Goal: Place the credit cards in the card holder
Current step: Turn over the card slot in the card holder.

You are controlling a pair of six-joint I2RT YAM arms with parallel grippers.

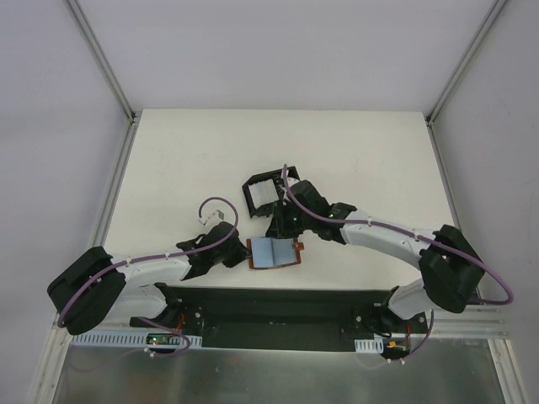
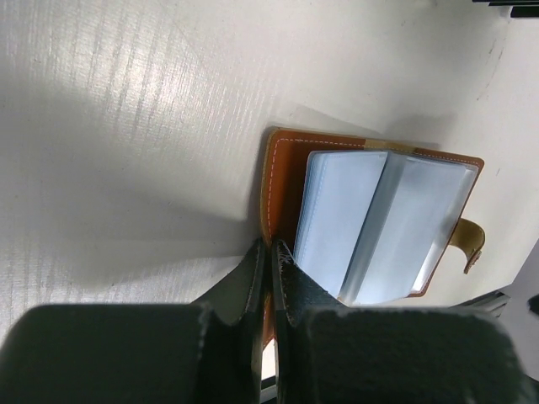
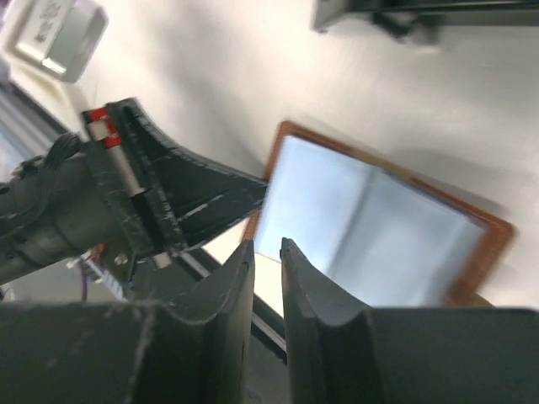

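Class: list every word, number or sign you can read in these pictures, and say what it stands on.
No text can be read.
The wallet, cards and card holder show no print.
White block: faint marks, too blurred to read.

The top camera looks down from behind on the whole table [image 1: 168, 168], wallet [image 1: 274, 252] near 6 o'clock. Wrist cameras see this wallet very close: left from its 9 o'clock, right from 12, showing also the left gripper [image 3: 261, 192].
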